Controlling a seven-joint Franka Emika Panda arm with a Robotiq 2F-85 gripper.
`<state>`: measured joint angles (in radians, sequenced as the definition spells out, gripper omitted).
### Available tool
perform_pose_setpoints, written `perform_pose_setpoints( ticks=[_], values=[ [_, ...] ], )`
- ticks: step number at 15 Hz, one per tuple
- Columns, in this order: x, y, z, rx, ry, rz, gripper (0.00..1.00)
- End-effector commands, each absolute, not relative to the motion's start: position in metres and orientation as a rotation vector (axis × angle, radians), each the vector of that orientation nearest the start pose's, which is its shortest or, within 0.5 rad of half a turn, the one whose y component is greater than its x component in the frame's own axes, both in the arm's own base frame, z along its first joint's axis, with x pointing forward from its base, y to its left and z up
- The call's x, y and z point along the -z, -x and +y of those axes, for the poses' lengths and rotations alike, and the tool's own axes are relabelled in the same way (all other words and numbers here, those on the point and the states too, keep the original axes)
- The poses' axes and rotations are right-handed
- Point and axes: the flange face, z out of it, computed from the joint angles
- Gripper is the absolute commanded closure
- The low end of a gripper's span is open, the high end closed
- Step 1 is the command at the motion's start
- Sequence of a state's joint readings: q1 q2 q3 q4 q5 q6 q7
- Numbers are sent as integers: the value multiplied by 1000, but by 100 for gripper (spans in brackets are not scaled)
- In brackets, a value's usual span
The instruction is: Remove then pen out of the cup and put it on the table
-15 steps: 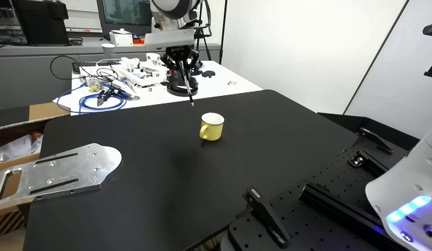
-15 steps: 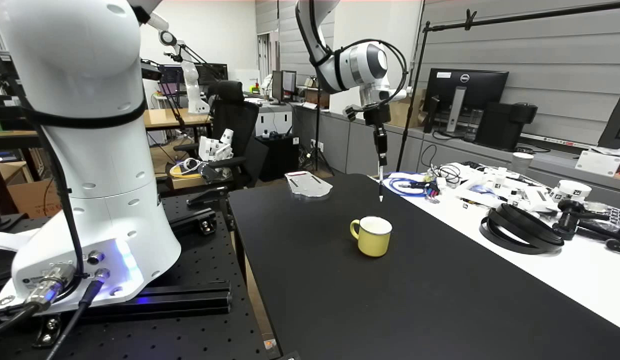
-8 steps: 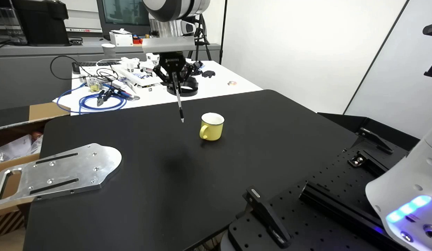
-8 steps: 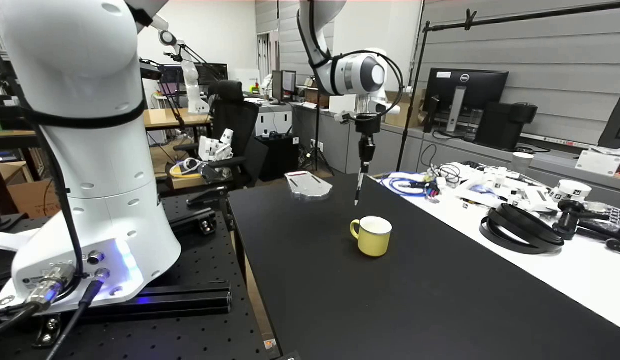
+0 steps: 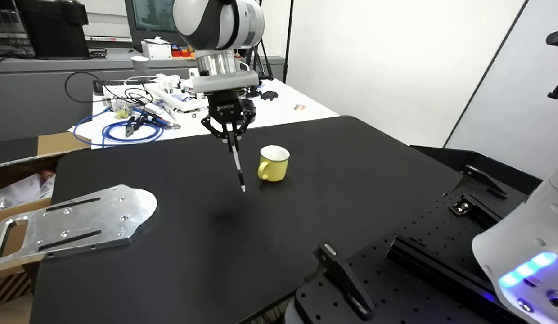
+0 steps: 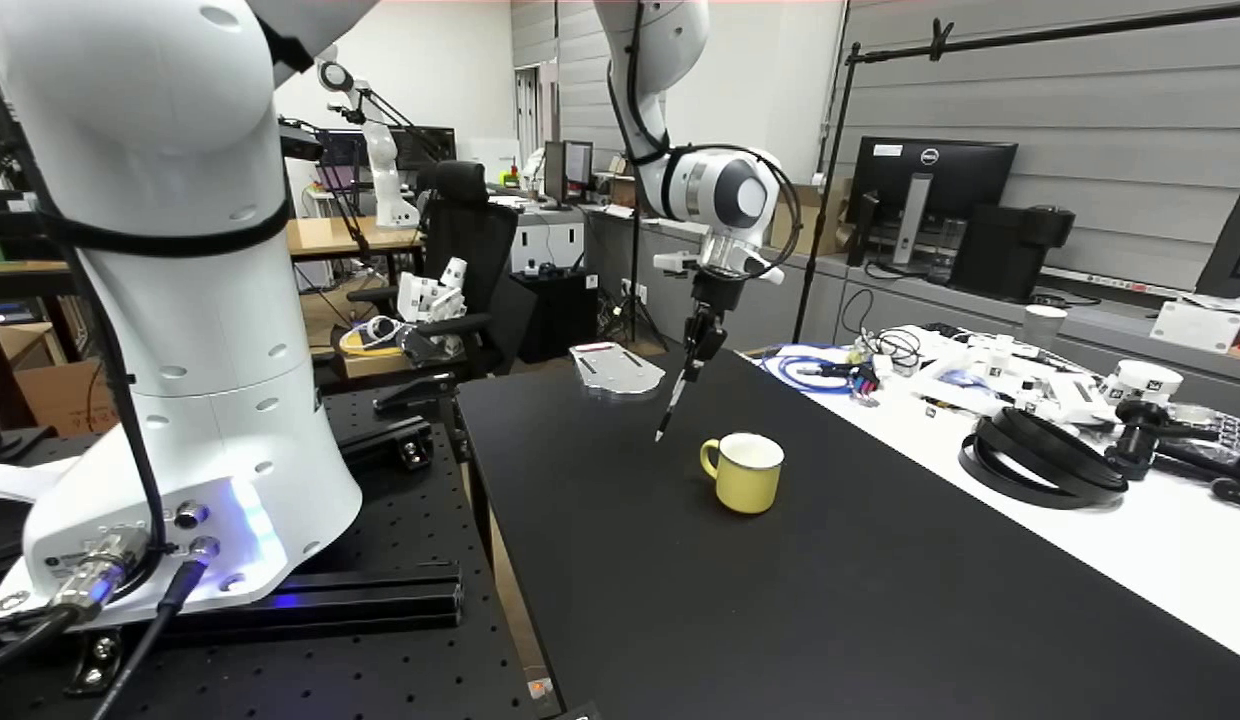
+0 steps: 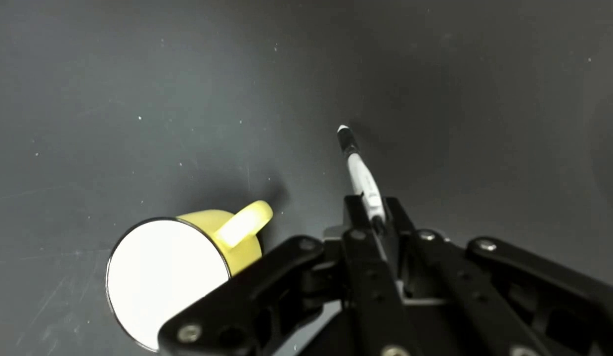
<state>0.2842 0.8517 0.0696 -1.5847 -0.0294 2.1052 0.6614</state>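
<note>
Wrist view: my gripper (image 7: 373,207) is pinching the slim white pen (image 7: 362,175), right of the dark-rimmed yellow cup (image 7: 185,272). In an exterior view, the pen is slanting over the matte table (image 5: 261,229). In an exterior view, a silvery plate (image 6: 620,372) is lying far left.

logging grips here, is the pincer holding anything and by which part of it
A pen, pinched by the pincer at its upper part; its pointed end sticks out below.
</note>
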Motion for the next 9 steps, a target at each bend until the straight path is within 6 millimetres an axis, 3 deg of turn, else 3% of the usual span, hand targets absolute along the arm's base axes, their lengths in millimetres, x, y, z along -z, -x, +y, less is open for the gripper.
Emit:
perform_pose_setpoints(
  ticks=[1, 9],
  values=[
    [-92, -619, 220, -678, 3170, 444, 97],
    [-47, -611, 224, -903, 3150, 408, 97]
  ],
)
